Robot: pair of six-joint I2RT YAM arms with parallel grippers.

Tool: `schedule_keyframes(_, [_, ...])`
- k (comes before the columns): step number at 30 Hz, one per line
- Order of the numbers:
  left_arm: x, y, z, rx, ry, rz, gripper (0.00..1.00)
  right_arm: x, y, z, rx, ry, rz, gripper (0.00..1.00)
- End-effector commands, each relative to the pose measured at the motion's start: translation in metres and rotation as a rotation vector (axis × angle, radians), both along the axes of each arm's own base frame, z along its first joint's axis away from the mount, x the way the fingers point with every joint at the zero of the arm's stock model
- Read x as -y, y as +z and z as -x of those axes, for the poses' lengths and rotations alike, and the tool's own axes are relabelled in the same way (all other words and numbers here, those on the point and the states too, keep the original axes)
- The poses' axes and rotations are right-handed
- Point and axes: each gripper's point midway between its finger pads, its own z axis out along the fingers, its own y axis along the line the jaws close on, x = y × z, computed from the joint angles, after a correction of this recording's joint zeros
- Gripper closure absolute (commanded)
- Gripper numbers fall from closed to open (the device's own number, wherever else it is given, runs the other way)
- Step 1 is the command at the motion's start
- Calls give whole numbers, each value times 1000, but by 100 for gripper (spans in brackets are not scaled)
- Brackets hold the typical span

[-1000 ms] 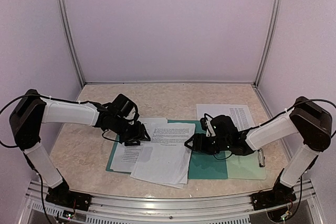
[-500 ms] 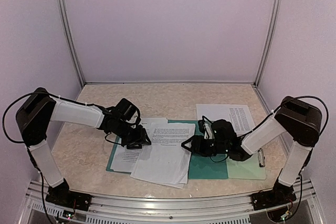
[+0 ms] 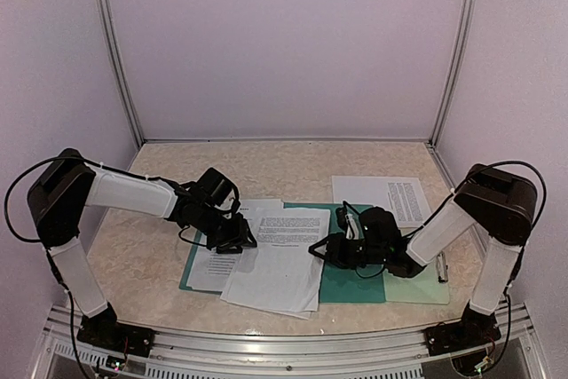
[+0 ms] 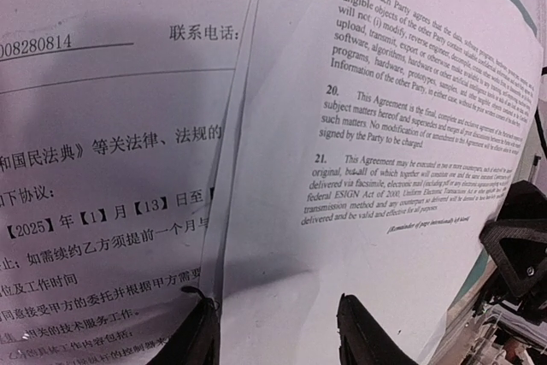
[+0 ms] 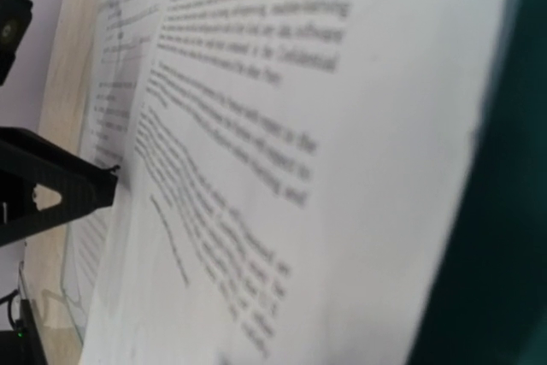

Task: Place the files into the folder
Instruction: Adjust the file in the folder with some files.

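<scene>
Files (image 3: 280,255) on folder (image 3: 355,283), "This Agreement" clauses 19–21, Chinese sheet (image 4: 102,168) dated 2025

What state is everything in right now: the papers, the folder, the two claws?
files: loose, overlapping, lying on top of the folder
folder: lying flat, partly covered by them
left gripper: open, over the sheets
right gripper: at a sheet's edge, grip unclear
clipboard: lying flat, right of the folder

Mint clipboard (image 3: 419,287) on beige table (image 3: 151,250)
</scene>
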Motion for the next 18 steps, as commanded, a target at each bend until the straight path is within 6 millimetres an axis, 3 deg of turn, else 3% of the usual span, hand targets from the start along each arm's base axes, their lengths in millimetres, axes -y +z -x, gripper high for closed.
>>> schedule_keyframes(1, [-1, -4, 4, -8, -6, -5, 55, 11, -5, 2, -17, -18, 47, 72])
schedule_keyframes(10, [-1, -4, 6, -3, 0, -17, 55, 3, -3, -5, -15, -17, 36, 80])
schedule_keyframes(18, [15, -2, 15, -11, -19, 15, 55, 1, 7, -9, -6, -35, 8, 84])
